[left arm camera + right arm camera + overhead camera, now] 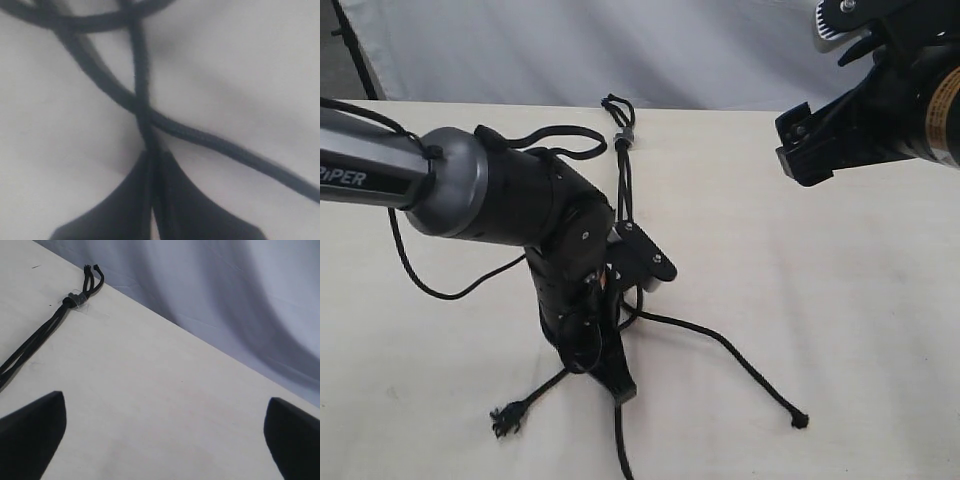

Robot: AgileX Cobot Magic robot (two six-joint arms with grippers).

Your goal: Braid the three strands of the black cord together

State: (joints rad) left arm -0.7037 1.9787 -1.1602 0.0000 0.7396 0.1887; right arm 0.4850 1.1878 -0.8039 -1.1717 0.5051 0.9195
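The black cord lies on the pale table, its loop (618,105) and grey band (625,135) at the far end. The three strands run toward me and fan out: one ends at a frayed tip (505,418) on the left, one at a tip (800,420) on the right, one (620,452) leaves the bottom edge. My left gripper (618,385) points down onto the table and is shut on one strand (141,85); a second strand (225,147) crosses just past the jaws (153,157). My right gripper (810,150) hovers high at the right, open and empty (162,440), seeing the band (75,300).
A thicker black arm cable (430,285) droops over the table to the left of the left arm, and another cable loop (560,135) sits on the arm near the band. A pale cloth backdrop (620,40) hangs behind the table's far edge.
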